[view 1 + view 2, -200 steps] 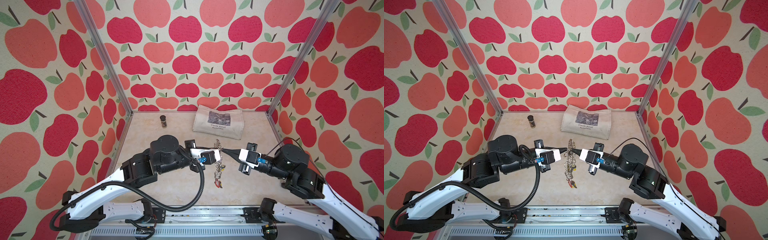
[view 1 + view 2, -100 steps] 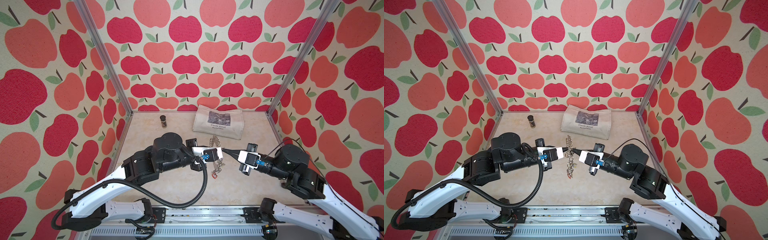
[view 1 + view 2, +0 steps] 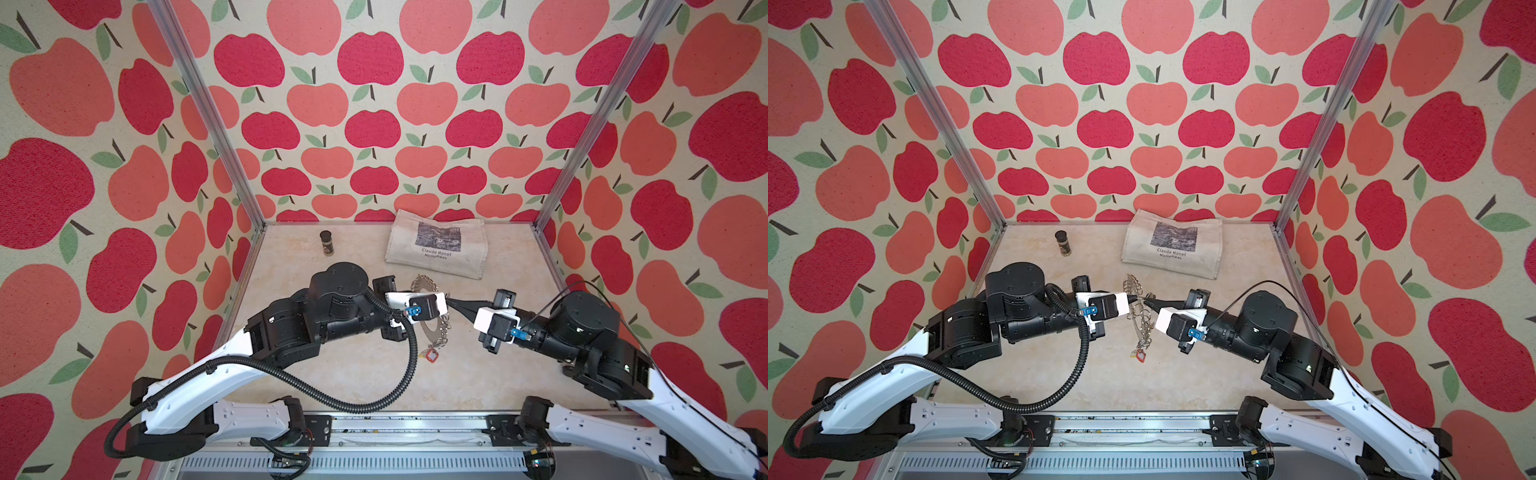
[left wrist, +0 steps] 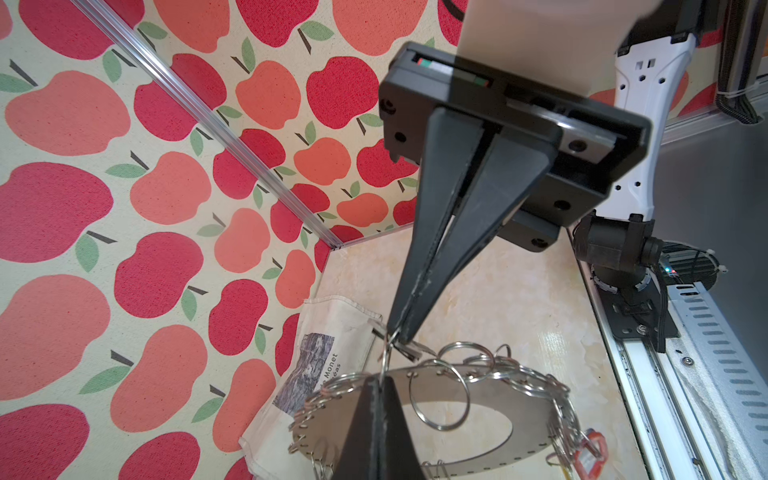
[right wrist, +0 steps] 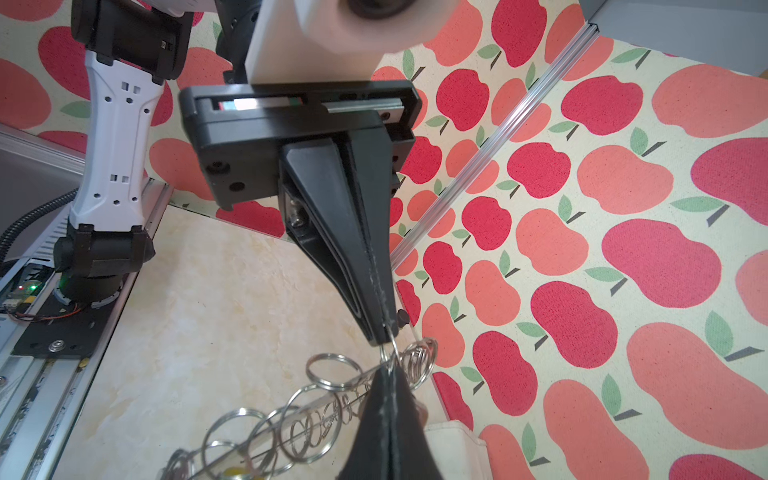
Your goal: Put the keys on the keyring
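though small, bag [image 3: 436,248] print 'claude monet nymphéas' beyond keyring [image 3: 431,329]

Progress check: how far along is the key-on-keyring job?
Done: the keyring disc is held up on edge. In hand: left end effector and right end effector are both shut on one wire ring at its rim. Left: no black-tagged key shows threaded, so threading apparently remains.

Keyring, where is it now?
In both top views the keyring is mid-table, pinched between the left gripper and right gripper, in front of the cloth bag.
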You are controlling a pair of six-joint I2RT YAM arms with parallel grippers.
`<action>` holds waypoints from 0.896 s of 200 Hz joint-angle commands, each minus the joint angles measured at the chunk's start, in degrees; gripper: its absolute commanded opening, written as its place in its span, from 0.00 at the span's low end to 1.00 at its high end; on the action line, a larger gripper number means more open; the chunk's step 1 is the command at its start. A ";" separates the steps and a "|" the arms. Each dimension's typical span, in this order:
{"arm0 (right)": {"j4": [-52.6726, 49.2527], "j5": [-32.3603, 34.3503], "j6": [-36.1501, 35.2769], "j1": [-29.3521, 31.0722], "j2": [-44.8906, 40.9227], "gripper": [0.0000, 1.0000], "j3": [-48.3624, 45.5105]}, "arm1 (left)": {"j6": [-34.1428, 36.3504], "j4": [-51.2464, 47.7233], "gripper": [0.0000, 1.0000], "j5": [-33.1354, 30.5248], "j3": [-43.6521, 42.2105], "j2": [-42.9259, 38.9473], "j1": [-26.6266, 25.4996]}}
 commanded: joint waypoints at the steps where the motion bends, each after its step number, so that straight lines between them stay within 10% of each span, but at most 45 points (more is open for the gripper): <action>1: 1.29 -2.12 -1.61 1.34 0.41 0.00 1.64 | -0.98 -0.14 0.00 0.45 1.57 1.00 0.38; 179: -1.75 -0.41 -4.46 2.99 1.94 0.00 2.60 | -3.25 -2.98 0.00 3.72 4.74 1.70 1.65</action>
